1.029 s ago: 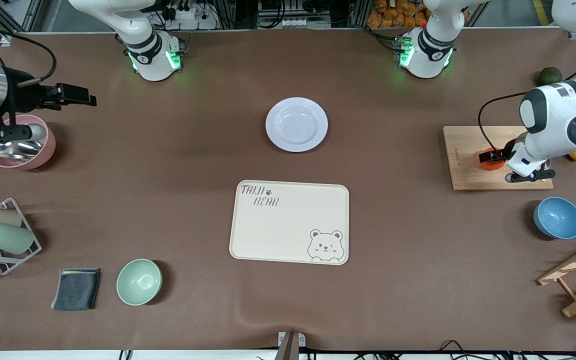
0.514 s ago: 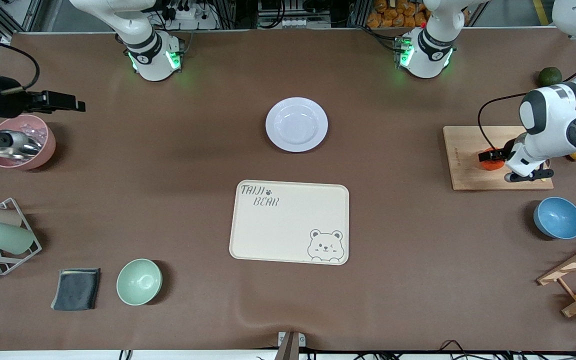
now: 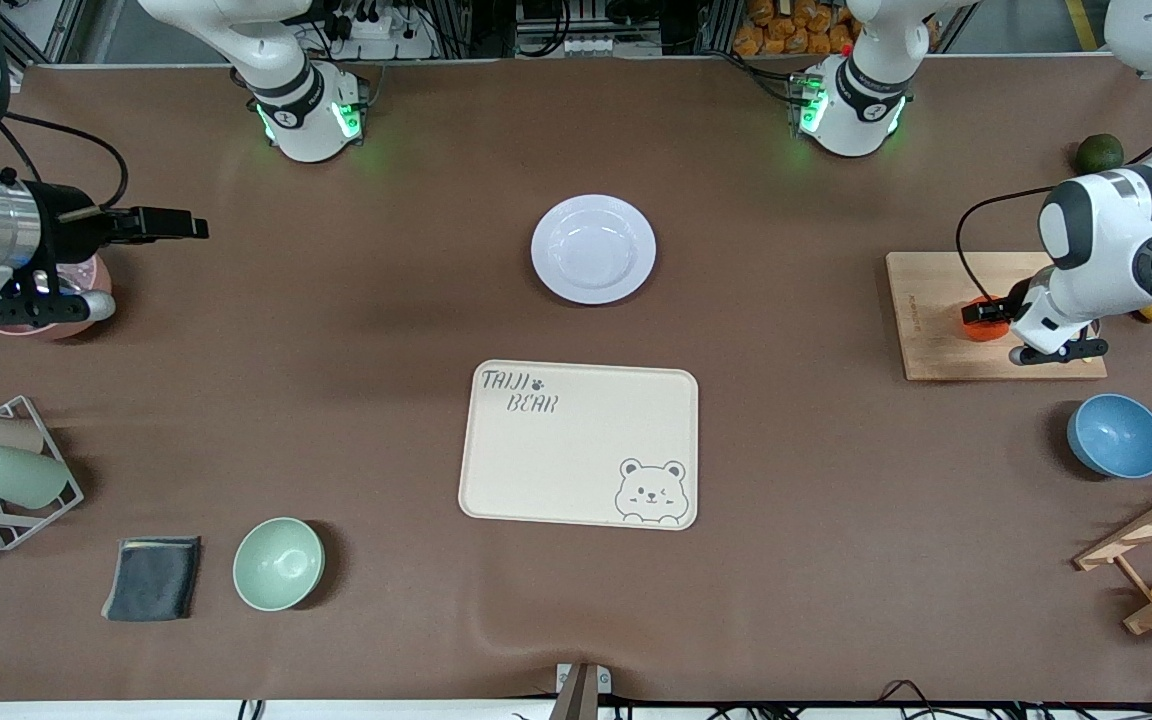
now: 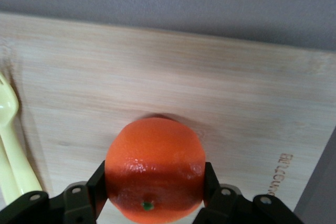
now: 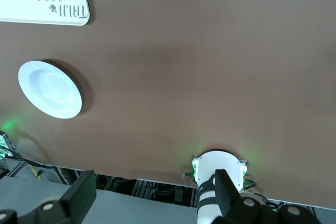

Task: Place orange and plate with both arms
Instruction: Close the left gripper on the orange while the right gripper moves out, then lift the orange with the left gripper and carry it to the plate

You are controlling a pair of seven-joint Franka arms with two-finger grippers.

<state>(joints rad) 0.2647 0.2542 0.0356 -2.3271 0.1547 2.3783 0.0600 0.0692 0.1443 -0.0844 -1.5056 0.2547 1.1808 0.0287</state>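
Front view: the left gripper [image 3: 982, 312] pinches the orange [image 3: 982, 322] on the board [image 3: 946, 352], ready to lift; the plate [image 3: 593, 249] lies well apart on the desk [image 3: 386, 400], with a clear path. Left wrist view: fingers [image 4: 97, 187] clamp the orange's sides, a pale yellow utensil [image 4: 11, 150] beside them. Right wrist view: right gripper [image 5: 152, 195] spread, empty, the plate [image 5: 50, 88] far off.

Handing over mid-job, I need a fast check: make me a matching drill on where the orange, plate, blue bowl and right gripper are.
Things:
1. orange
2. plate
3. blue bowl
4. right gripper

Places or states:
A. open, above the table near a pink bowl
B. bare table, nearer the camera than the board
C. clamped by the left gripper on the board
D. empty, mid-table

Pairs: 1-C, 2-D, 3-B, 4-A
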